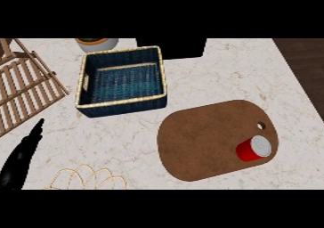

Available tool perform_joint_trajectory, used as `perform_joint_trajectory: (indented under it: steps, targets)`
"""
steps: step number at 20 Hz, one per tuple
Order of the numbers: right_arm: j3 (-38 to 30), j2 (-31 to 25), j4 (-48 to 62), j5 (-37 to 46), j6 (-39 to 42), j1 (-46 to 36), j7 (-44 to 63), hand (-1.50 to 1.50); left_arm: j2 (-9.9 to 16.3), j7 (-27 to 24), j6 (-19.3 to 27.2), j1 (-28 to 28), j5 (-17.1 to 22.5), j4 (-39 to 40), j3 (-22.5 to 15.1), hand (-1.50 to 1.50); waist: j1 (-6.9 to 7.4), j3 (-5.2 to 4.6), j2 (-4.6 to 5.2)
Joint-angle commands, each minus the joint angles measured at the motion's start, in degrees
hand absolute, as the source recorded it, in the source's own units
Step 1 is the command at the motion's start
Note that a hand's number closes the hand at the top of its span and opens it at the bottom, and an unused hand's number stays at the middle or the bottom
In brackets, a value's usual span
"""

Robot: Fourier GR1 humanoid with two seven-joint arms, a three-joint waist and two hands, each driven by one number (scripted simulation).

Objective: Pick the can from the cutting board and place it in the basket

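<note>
A red can (252,149) with a silver top stands upright on the right part of a brown cutting board (204,142), near the board's small hole. A dark blue woven basket (123,80) with a tan rim stands at the upper middle of the counter, with nothing visible inside it. My left hand (21,156) shows at the lower left edge, black, with straight fingers pointing up, far from both can and basket. My right hand is out of view.
A wooden slatted rack (23,84) fills the left side. A tan wire trivet (89,178) lies at the lower edge. A pot with a plant (97,43) and a black object (171,46) stand at the back. The counter's right edge (302,89) runs past the board.
</note>
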Motion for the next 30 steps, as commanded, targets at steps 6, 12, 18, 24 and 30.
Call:
perform_joint_trajectory:
  steps: [6, 12, 18, 24, 30]
  targets:
    - [4.69, 8.72, 0.55, 7.76, -6.08, 6.0, -3.58, -1.5, -5.37, 0.92, -2.4, -7.41, -4.1, 4.43, -1.98, 0.0, 4.56, 0.07, 0.77]
    - [4.71, 10.93, 3.26, 11.87, -2.77, -3.09, 0.93, -1.5, -5.42, 0.54, -5.27, -8.91, -5.16, 6.73, 0.68, 0.0, 5.31, 0.08, 0.83]
    - [5.62, 13.21, 6.86, 16.84, -4.8, -6.2, 0.35, -1.5, -6.71, 2.55, -4.36, -6.18, -8.68, 2.87, 0.68, 0.0, 5.37, 0.1, 0.74]
    - [3.67, 12.15, 6.63, 16.65, -4.16, -6.33, 0.72, -1.5, -7.87, 0.03, -9.16, -10.19, -7.18, 9.54, 5.52, 0.0, 4.97, 0.08, 0.76]
    - [6.63, 13.29, 12.87, 22.28, -6.16, -14.03, 6.06, -1.5, -10.95, 0.45, -7.16, -6.26, -11.97, 6.24, 3.63, 0.0, 5.37, 0.11, 0.74]
